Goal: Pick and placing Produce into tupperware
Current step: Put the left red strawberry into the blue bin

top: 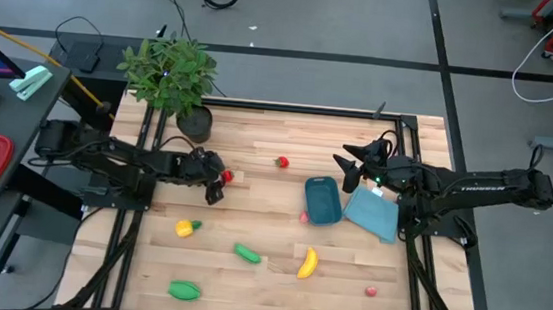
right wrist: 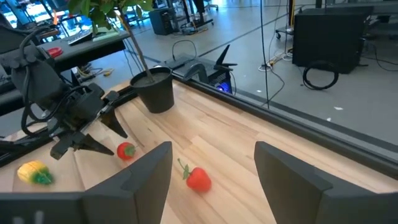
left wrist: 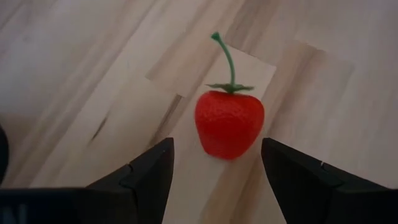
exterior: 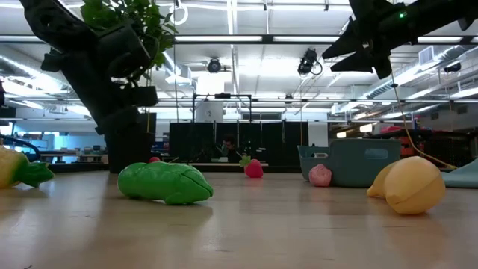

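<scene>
Left wrist view shows my left fingers point(left wrist: 214, 180) apart, flanking a glossy red strawberry point(left wrist: 229, 122) with a curled green stem, lying on the desk point(left wrist: 93, 74). My right fingers point(top: 353, 168) hang apart above the dark-blue tupperware point(top: 323, 200).

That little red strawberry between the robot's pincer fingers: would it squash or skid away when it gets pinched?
Probably neither. The strawberry has a glossy, moulded look, so it likely stays stiff rather than squashing. Its rounded body lies on smooth wood, so an off-centre touch might roll it. The left pincer stands open on either side of it, which should help. The thin green stem looks bendy.
</scene>
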